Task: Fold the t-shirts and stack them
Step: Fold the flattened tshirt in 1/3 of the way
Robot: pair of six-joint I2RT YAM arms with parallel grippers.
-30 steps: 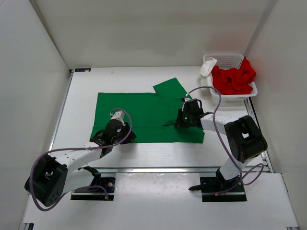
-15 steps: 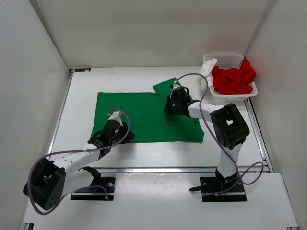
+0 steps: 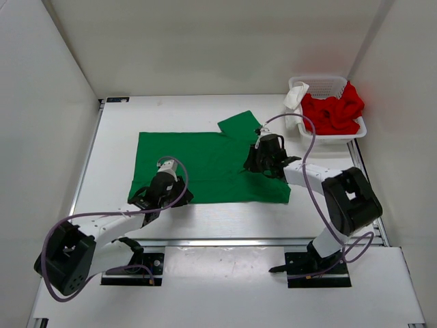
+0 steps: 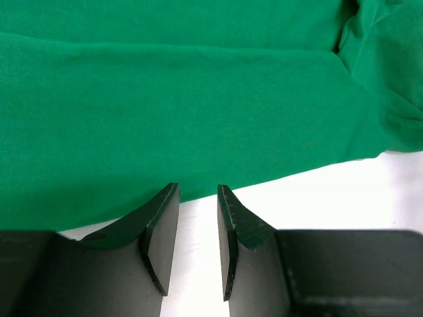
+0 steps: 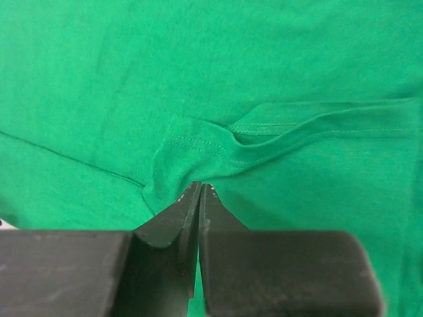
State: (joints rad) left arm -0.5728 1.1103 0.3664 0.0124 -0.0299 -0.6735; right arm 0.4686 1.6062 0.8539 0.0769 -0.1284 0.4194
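A bright green t-shirt lies spread flat across the middle of the table. My left gripper stands open at its near edge. In the left wrist view the left gripper has bare white table between its jaws, and the green t-shirt begins just past the tips. My right gripper hovers over the shirt's right part, below the sleeve. The right gripper is shut, its tips above a small stitched flap of the green t-shirt. A red t-shirt fills the basket. A white t-shirt hangs over the basket's left rim.
The white mesh basket stands at the back right corner. White walls close in the table on the left, back and right. A metal rail runs along the near edge in front of the arm bases.
My right gripper swung toward the shirt's sleeve half a second ago and has come back right and nearer. The left gripper has barely moved. The green shirt lies as before.
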